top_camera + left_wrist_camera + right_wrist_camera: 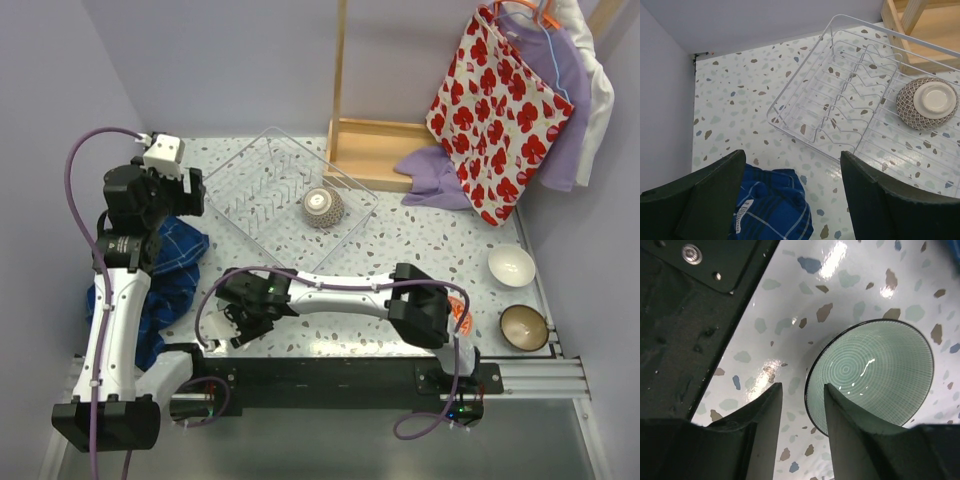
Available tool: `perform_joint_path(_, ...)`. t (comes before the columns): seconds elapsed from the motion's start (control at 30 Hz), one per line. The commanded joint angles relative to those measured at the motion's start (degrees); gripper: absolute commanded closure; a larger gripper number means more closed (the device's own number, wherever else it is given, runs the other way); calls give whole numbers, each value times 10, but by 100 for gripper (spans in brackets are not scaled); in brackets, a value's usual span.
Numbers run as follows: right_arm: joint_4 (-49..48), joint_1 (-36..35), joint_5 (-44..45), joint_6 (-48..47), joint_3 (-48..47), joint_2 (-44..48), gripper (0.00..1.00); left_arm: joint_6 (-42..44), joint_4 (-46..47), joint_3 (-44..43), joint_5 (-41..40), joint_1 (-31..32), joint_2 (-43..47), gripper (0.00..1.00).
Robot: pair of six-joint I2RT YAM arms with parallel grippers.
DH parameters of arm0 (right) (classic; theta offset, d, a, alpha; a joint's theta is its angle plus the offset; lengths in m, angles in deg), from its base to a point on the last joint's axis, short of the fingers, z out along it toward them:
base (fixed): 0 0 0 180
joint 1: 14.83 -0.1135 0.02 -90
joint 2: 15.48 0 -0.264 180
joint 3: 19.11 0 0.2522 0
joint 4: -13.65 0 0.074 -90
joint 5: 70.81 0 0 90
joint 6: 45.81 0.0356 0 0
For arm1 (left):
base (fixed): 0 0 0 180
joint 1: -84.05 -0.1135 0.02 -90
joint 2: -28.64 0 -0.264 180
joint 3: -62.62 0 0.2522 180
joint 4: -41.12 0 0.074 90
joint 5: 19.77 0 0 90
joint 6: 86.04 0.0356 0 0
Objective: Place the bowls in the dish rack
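**Dish rack** [250, 185]: clear, set askew toward the far edge of the surface [420, 250], left of centre. One net-patterned bowl [323, 208] is held in it, laid upside down with its foot ring up, at the rack's right end. The remaining rows of prongs are unfilled.

**Green bowl** [875, 370]: stood upright at the near edge of the surface, left of centre. Its rim is straddled by the right claw [802, 386], one finger inside the bowl and one outside. The fingers are apart and not yet pressed together. This placement is judged to prepare a pinch on the rim for lifting.

**Left claw** [792, 154]: spread wide with nothing held, hung over the surface just beside the rack's near-left corner, above a blue cloth [772, 205]. It is judged to be kept out of the right arm's way.

**White bowl** [511, 265] and **brown bowl** [524, 327]: upright, near each other by the right edge toward the near corner. Neither is yet loaded.

**Wooden box** [375, 150]: at the far edge. No bowl is seen in it.
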Motion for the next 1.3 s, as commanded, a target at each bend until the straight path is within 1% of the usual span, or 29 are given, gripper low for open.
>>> perform_joint_path(0.0,-14,-8,34,12,-10,-2,60,3,1,-10,4,1,12,19)
perform_joint_path(0.13,-23,-13,52,16,7,4,69,1,1,-8,11,1,15,19)
perform_joint_path(0.17,-25,-15,59,18,10,7,76,1,1,-8,12,1,15,19)
perform_joint_path(0.2,-26,-16,64,18,14,10,79,2,1,-9,14,1,16,19)
perform_joint_path(0.23,-26,-18,68,17,15,15,85,2,0,-10,14,1,19,19)
perform_joint_path(0.33,-14,-22,71,10,15,40,98,3,0,-8,16,1,24,20)
perform_joint_path(0.37,-10,-22,69,8,16,55,100,3,1,-7,16,0,26,20)
perform_joint_path(0.43,19,-23,62,12,5,67,100,5,2,-6,15,0,31,20)
perform_joint_path(0.53,93,-23,32,35,-61,78,100,7,6,-7,11,-1,39,20)
perform_joint_path(0.57,113,-23,24,40,-103,81,100,7,8,-8,5,0,40,20)
perform_joint_path(0.6,143,-23,5,47,-123,87,100,7,10,-14,3,0,42,21)
perform_joint_path(0.7,188,-16,-26,89,-207,92,100,3,26,-35,-16,0,42,22)
perform_joint_path(0.73,196,-8,-39,122,-229,91,100,-1,36,-39,-20,0,42,23)
perform_joint_path(0.77,207,4,-52,143,-270,89,100,-2,43,-43,-20,0,38,23)
perform_joint_path(0.8,209,37,-84,190,-288,84,100,-4,53,-51,-15,0,36,25)
perform_joint_path(0.87,205,79,-119,236,-326,81,100,-10,61,-57,9,-1,24,26)
perform_joint_path(0.9,202,121,-140,257,-333,81,100,-14,66,-64,19,-1,19,29)
perform_joint_path(0.97,186,163,-201,274,-327,90,100,-17,72,-68,59,1,-1,35)
perform_joint_path(1.0,181,209,-226,298,-324,91,100,-6,78,-68,79,3,-9,46)
perform_joint_path(1.03,177,232,-279,311,-319,86,100,2,81,-66,98,7,-14,51)
perform_joint_path(1.07,174,253,-305,323,-319,82,100,8,87,-56,106,24,-21,53)
perform_joint_path(1.1,171,293,-329,351,-317,78,100,23,92,-50,105,44,-25,63)
perform_joint_path(1.13,162,313,-360,368,-303,75,100,27,95,-43,110,50,-29,69)
perform_joint_path(1.17,127,348,-411,405,-289,77,100,27,97,-33,131,53,-37,80)
perform_joint_path(1.23,80,377,-463,438,-242,79,100,45,84,-32,142,60,-54,96)
perform_joint_path(1.27,45,401,-504,446,-231,77,100,57,76,-38,144,64,-74,100)
